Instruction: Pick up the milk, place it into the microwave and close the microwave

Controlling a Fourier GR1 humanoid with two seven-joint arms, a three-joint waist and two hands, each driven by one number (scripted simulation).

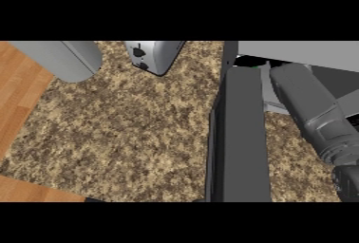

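The milk is nowhere in view; it may sit hidden inside the microwave (301, 50) at far right, behind its open door (238, 142). Only a sliver of the right hand (348, 182) shows, so I cannot tell how its fingers are set. A carton is likely light and dentable, best held mid-body.

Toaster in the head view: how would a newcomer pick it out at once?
Take the speckled brown counter and look along its top edge in the view. Between a plain grey cylinder on the left and the dark microwave door on the right stands the toaster: the only shiny silver box, with black marks on its side.
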